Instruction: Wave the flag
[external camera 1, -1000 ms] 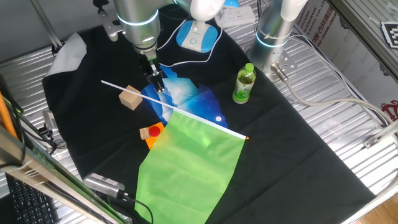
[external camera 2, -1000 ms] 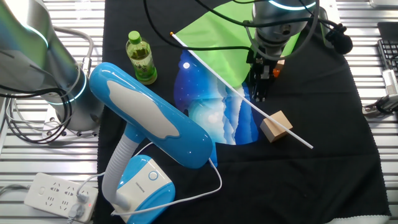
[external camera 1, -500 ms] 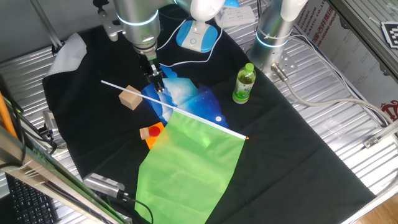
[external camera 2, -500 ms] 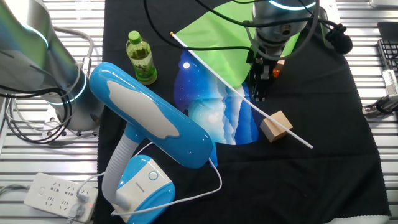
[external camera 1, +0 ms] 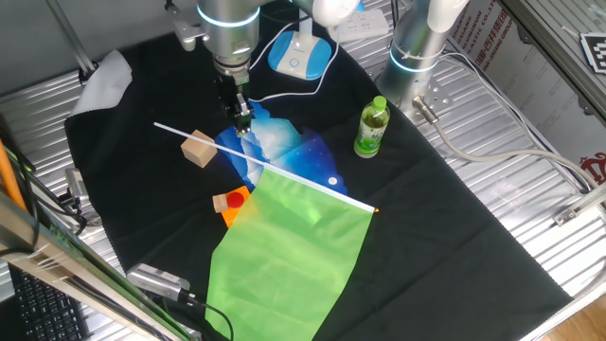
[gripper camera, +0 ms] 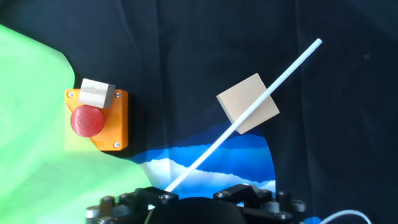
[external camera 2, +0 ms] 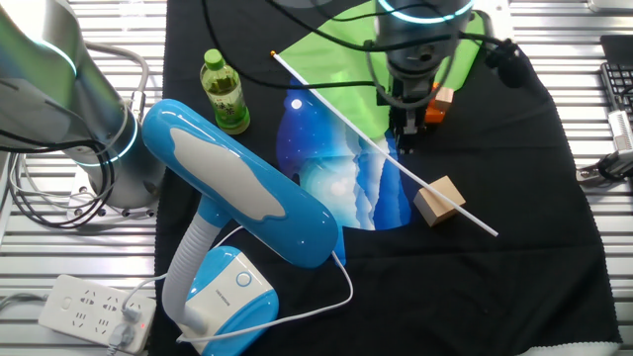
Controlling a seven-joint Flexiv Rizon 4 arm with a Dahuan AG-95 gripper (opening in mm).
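Compared with half a second ago, the arm is standing further toward 12 o'clock in one fixed view, and the gripper (external camera 1: 243, 121) is hanging about as high over the white stick as before; the flag (external camera 1: 289, 248) itself has not shifted. It is lying flat on the black cloth (external camera 1: 445, 208), its green sheet spreading toward 6 o'clock and its stick running from 10 o'clock, over the wooden block (external camera 1: 199, 149), to 3 o'clock.

The other fixed view is showing the gripper (external camera 2: 405, 141) pointing down just above the stick, with the green bottle (external camera 2: 226, 92) well apart at 10 o'clock and the blue lamp (external camera 2: 240, 204) filling the foreground.

The hand view is revealing the orange box with a red button (gripper camera: 97, 118), sitting at 9 o'clock against the edge of the green sheet, and the stick crossing the wooden block toward 2 o'clock. There the fingers are out of sight, so how far they are parted cannot be told, but they are not touching the stick.
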